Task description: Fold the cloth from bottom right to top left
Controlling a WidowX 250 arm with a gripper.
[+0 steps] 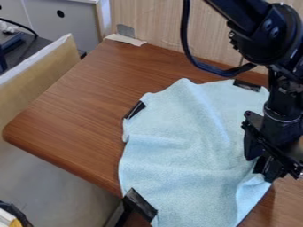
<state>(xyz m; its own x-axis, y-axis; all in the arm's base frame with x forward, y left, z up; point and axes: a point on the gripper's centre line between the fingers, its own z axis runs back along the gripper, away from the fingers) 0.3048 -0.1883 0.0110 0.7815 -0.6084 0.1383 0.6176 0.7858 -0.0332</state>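
Note:
The black gripper point(262, 165) hangs at the right side of the table, low over the cloth's lower right edge. Its lower end meets or covers the cloth there; whether it holds any fabric is unclear. The light blue cloth point(186, 153) lies spread over the table's right part, with soft wrinkles and a raised fold running down from its top. Near the gripper the cloth's lower right edge is creased and slightly lifted. Its bottom end reaches the lower edge of the view.
Black tape pieces sit by the cloth at upper left point(135, 109), top right point(246, 85) and lower left point(140, 204). The brown table point(77, 119) has a rounded left corner. A wooden panel point(154, 22) stands behind, and a black cable point(188, 44) loops down from the arm.

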